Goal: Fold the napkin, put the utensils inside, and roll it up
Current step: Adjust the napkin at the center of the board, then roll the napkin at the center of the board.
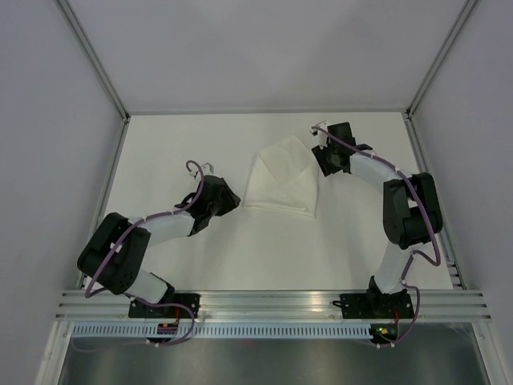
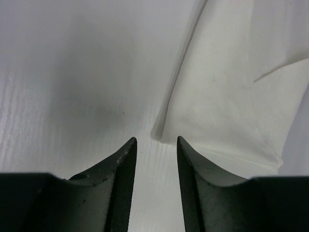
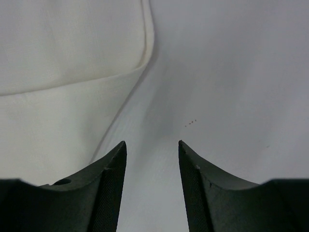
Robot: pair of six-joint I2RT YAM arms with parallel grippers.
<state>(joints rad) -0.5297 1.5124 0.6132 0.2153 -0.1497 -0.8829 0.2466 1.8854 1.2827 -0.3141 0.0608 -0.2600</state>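
The napkin [image 1: 282, 183] lies folded mid-way across the table [image 1: 160, 144], toward its far edge. The left gripper [image 2: 155, 140] at its near-left corner and the right gripper [image 3: 152, 143] beside its far-right edge are released, empty. The cloth looks thin, limp and light: pinch a corner low, or the layers may separate.

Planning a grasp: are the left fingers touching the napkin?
Cannot tell: left wrist view shows the napkin ending beside the fingers, no clear gap or contact.

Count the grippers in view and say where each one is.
2. The left gripper sits by the napkin at its lower left corner; the right gripper by its upper right edge.
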